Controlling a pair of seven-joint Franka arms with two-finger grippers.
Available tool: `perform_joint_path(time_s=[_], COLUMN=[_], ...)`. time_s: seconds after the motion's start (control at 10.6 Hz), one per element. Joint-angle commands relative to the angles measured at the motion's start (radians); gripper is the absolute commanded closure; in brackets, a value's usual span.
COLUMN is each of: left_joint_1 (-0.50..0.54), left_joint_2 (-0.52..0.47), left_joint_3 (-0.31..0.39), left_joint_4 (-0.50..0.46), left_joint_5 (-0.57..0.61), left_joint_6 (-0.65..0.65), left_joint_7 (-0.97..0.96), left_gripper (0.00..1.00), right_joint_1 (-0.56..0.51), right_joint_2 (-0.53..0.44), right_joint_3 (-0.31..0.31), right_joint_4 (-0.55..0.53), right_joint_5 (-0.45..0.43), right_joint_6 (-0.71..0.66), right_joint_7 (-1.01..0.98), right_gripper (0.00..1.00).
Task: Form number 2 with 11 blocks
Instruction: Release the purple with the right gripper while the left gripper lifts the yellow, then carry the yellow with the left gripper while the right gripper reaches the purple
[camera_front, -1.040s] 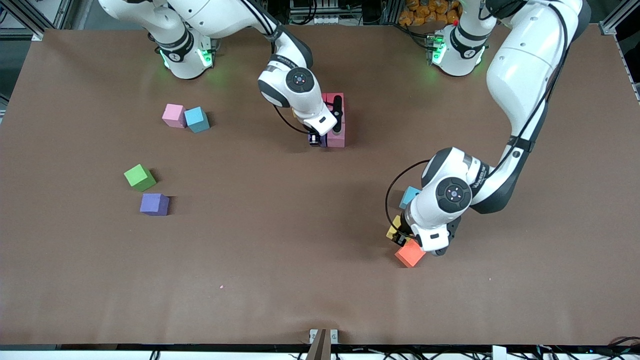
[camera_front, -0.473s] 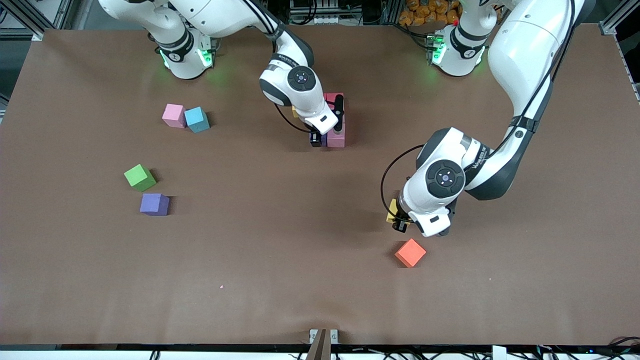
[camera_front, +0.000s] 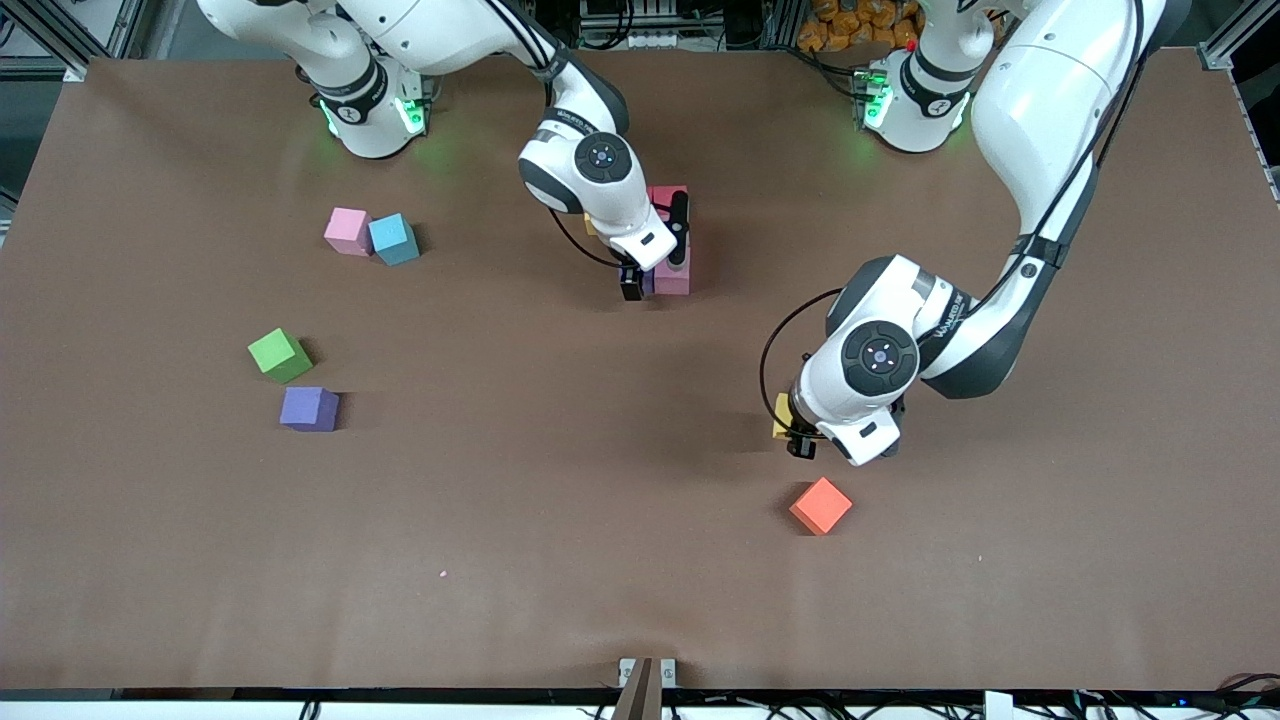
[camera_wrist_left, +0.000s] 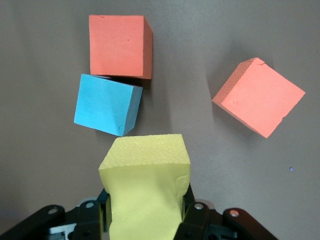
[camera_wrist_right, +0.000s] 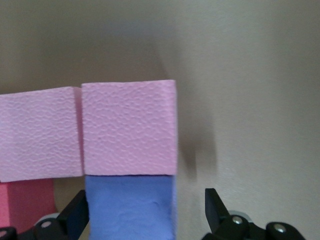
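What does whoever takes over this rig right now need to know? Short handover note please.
Left gripper: shut on a yellow block, lifted over the table above a light blue block and two orange blocks.
Right gripper: open, at the started digit, a purple block between its fingers, not gripped.
Done: a few pink, red and purple blocks laid touching mid-table; the arm hides part of it.
Left: place the yellow block and add more blocks. Loose toward the right arm's end: pink, light blue, green, purple.
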Motion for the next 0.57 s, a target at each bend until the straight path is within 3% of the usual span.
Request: perform_joint_path(time_s=[0.0, 0.47], left_joint_1=[0.002, -0.028], left_joint_2=[-0.048, -0.04], left_joint_3=[-0.006, -0.101], left_joint_4=[-0.02, -0.012], left_joint_5=[-0.027, -0.042], left_joint_6=[-0.012, 0.007], left_joint_7=[-0.04, -0.26], left_gripper=[0.59, 0.59], right_joint_1=[-0.023, -0.253], right_joint_2=[-0.1, -0.277], right_joint_3=[-0.007, -0.007], right_joint_4=[-0.015, -0.025], right_joint_5=[-0.005, -0.004], right_joint_6=[-0.091, -0.318], right_joint_7=[0.02, -0.006], right_gripper=[0.0, 0.0])
